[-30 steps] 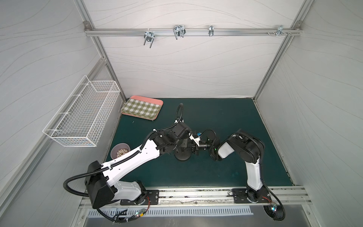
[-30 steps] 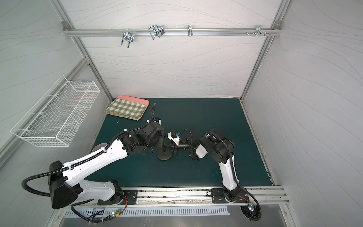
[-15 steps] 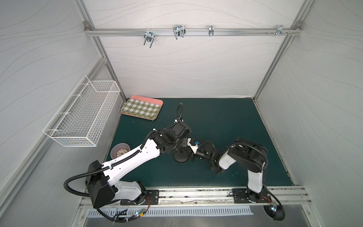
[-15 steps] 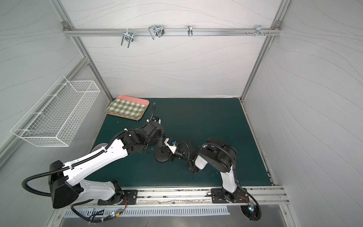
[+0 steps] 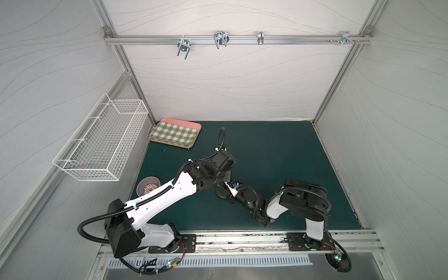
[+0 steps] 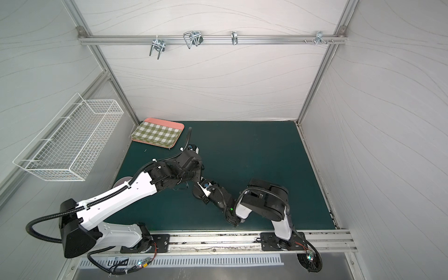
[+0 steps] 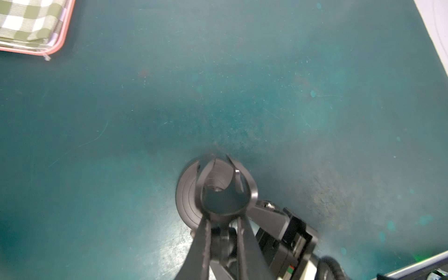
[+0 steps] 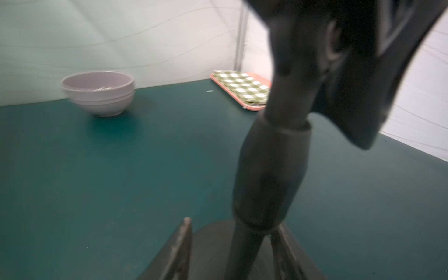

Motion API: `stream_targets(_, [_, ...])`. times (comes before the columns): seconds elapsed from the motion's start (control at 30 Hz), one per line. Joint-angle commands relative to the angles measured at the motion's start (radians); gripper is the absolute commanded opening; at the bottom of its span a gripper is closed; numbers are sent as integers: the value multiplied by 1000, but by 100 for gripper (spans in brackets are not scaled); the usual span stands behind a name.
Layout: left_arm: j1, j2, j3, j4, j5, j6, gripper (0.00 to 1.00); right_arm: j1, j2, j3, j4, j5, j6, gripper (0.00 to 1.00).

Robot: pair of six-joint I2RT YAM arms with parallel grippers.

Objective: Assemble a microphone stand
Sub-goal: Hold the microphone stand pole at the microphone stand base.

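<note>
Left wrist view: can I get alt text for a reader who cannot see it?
The left gripper is shut on the neck of a black U-shaped clip, held over the round black base on a dark green mat. The right arm's black end sits close beside the base, and a pink tray with a checked cloth lies farther off.

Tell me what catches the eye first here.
On the green mat, two grippers meet at the black stand. The left gripper clamps its neck under the clip, and the right gripper sits open at the base. A checked tray lies in the far left corner.
</note>
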Motion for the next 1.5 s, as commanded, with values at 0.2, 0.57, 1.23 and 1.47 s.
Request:
stream_targets(0.2, [-3, 10, 6, 19, 55, -15, 15, -372, 15, 50, 25, -1017, 216, 48])
stream_targets(0.57, [-3, 13, 10, 6, 55, -11, 15, -428, 116, 167, 28, -1282, 321, 38])
stream_targets(1.23, [-3, 49, 31, 1, 55, -3, 15, -138, 22, 16, 27, -210, 19, 6])
stream_targets(1.47, [-3, 44, 27, 4, 55, -6, 15, 39, 75, 125, 31, 377, 1, 8])
